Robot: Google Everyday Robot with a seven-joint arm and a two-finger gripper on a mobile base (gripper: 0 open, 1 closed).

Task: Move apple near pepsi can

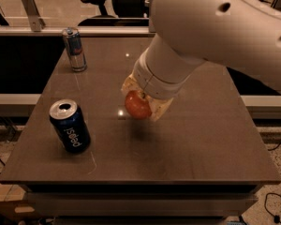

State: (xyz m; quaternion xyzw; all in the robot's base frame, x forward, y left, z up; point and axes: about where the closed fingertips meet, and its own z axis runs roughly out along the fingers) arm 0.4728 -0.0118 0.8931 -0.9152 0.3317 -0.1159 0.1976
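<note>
The gripper is clasping the apple just above the table. The pepsi can is standing at its eight o'clock, well apart. Carrying across and releasing are seemingly remaining.

I see a dim, warm scene lit from overhead. Two small glare spots sit on the table, one just left of the apple. The gripper, over the table's middle and clamped on the apple, throws a soft shadow below. The pepsi can glints on top.
</note>
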